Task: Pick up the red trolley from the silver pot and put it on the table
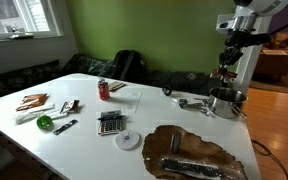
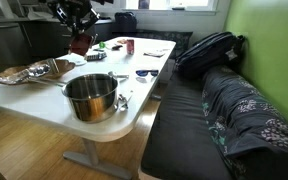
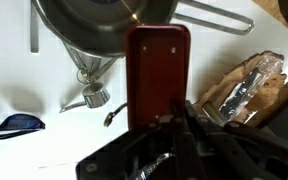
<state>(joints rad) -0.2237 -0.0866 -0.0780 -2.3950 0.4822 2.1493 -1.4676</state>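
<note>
the pincer [image 2: 80,36] is closed on the red trolley [image 3: 156,70] and holds it in the air, clear above the pot [image 2: 91,95] on the desk [image 1: 154,115]. in the wrist view a silver utensil [image 3: 89,88] lies just beside the pot, and the brown mat [image 3: 246,85] lies near with something shiny on it. well apart stand a red can [image 1: 103,90] and a calculator [image 1: 110,123].

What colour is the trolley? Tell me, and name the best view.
Dark red. The trolley shows best in the wrist view.
</note>
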